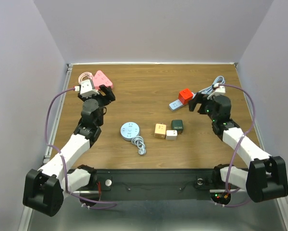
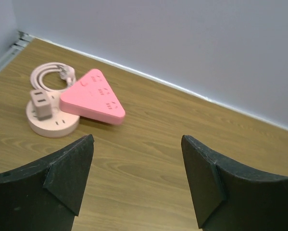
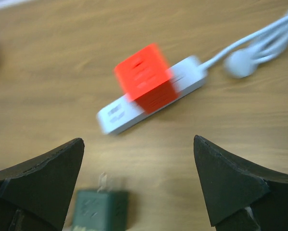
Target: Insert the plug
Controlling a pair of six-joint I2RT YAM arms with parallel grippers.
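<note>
a: where do the loose plugs lie?
b: near the middle of the surface (image 1: 148,86), a little toward 5 o'clock. the tan plug (image 1: 160,130) and the small white plug (image 1: 171,134) sit side by side, touching. the dark green plug (image 1: 177,125) is just beside the white one, at its 1 o'clock. nothing holds any of them.
a: and the left pincer?
b: the left pincer (image 1: 106,92) hangs at about 10 o'clock on the surface, its jaws spread wide and empty. in its wrist view the pink triangular strip (image 2: 93,98) lies ahead toward 11 o'clock. that strip's edge overlaps a round pink socket (image 2: 52,124). a pale adapter (image 2: 40,103) stands on that socket, and a pink cable (image 2: 47,72) coils behind it.
a: the right one?
b: the right pincer (image 1: 197,102) is out at 2 o'clock, also released, with nothing between its fingers (image 3: 43,173). ahead of it lies the white strip (image 3: 117,114) with the red cube (image 3: 146,79) on top. a white cable (image 3: 259,43) runs off toward 2 o'clock. the dark green plug shows blurred at the lower edge of that view, near the left finger.
a: anything else out there?
b: a round pale blue socket (image 1: 130,131) sits at 9 o'clock from the tan plug, apart from it. a white cord (image 1: 140,144) is bundled at that socket's 5 o'clock.
</note>
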